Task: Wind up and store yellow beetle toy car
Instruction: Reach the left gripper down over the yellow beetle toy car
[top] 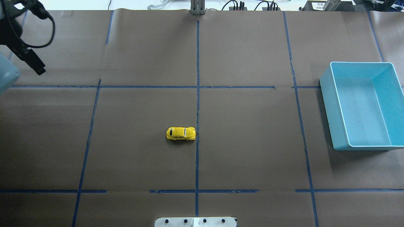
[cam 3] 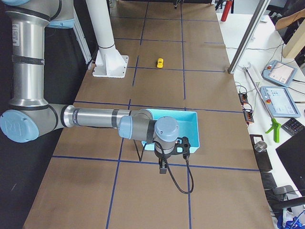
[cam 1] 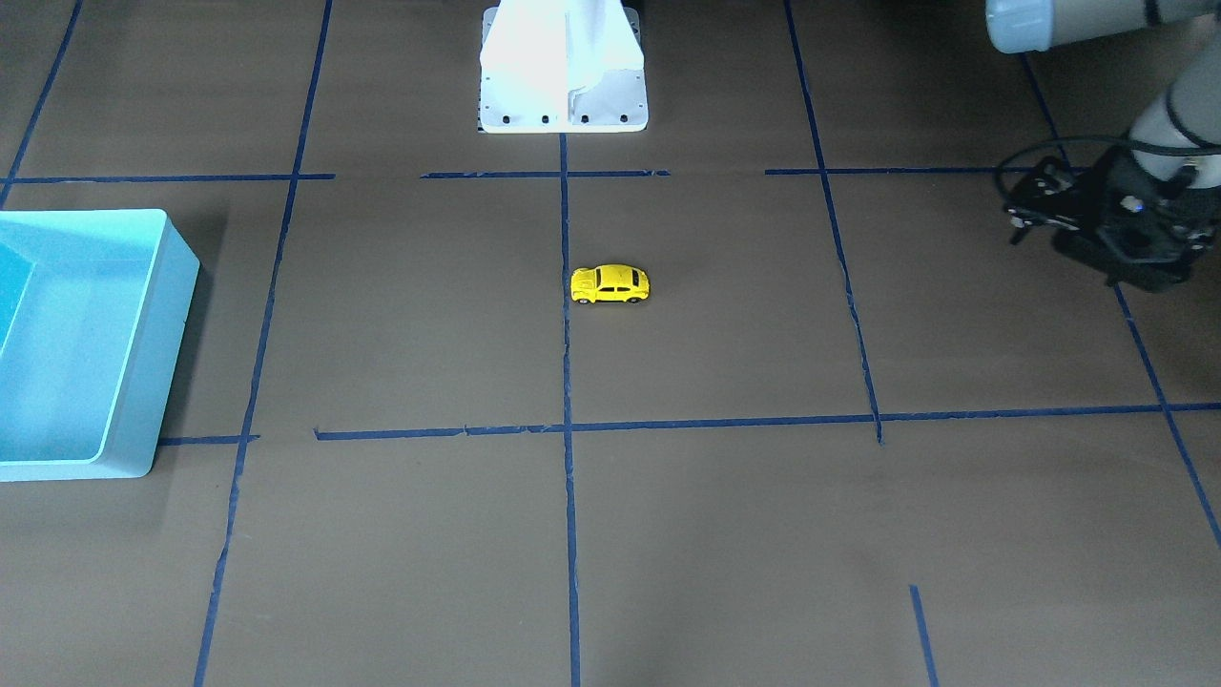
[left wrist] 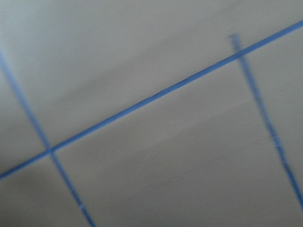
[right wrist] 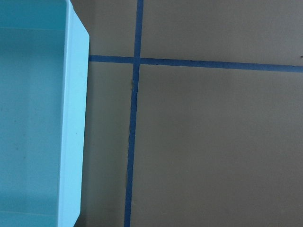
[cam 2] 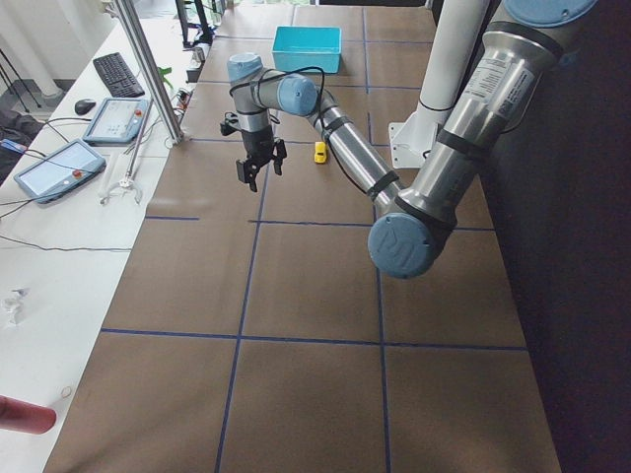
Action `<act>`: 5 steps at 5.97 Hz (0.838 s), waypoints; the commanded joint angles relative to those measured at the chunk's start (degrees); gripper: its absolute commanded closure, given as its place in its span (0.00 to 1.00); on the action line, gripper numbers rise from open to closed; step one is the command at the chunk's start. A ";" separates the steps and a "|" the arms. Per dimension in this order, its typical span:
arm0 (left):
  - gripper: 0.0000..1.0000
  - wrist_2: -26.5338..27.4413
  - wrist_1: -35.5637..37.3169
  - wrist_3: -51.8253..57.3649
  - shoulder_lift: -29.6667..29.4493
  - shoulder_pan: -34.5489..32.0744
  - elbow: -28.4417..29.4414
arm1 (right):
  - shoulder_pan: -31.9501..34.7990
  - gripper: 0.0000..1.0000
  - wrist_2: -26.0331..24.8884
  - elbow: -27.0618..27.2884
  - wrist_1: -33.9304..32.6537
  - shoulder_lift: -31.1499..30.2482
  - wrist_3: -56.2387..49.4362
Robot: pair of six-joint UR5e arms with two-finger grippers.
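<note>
The yellow beetle toy car (cam 1: 610, 284) stands on its wheels near the table's middle, beside the central blue tape line; it also shows in the overhead view (top: 181, 133) and both side views (cam 2: 319, 152) (cam 3: 160, 62). My left gripper (cam 1: 1023, 202) hangs above the table far off to the robot's left, well away from the car, with its fingers apart and empty (cam 2: 261, 169). My right gripper (cam 3: 162, 167) shows only in the exterior right view, next to the light blue bin (cam 3: 190, 129); it is open.
The light blue bin (top: 328, 104) is empty and stands at the robot's right end of the table (cam 1: 143, 382); its wall fills the left of the right wrist view (right wrist: 73, 118). Blue tape lines grid the brown paper. The white robot base (cam 1: 563, 95) sits at the table's edge.
</note>
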 commanded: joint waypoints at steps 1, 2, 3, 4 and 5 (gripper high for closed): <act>0.00 9.04 -6.51 3.68 -2.32 11.64 -4.11 | 0.00 0.00 -0.02 -0.06 -0.09 -0.01 0.06; 0.00 12.40 -8.66 7.35 -2.93 19.53 -5.53 | 0.00 0.00 -0.11 -0.59 -0.09 -0.01 -0.03; 0.00 12.44 -11.64 11.56 -4.16 25.87 -4.84 | 0.00 0.00 -0.11 -1.11 -0.09 -0.01 -0.03; 0.00 12.44 -12.37 15.87 -4.78 26.90 -4.75 | 0.00 0.00 -0.11 -1.20 -0.09 -0.01 -0.12; 0.00 12.44 -16.12 21.65 -4.96 26.91 -2.75 | 0.00 0.00 -0.11 -1.38 -0.09 -0.01 -0.03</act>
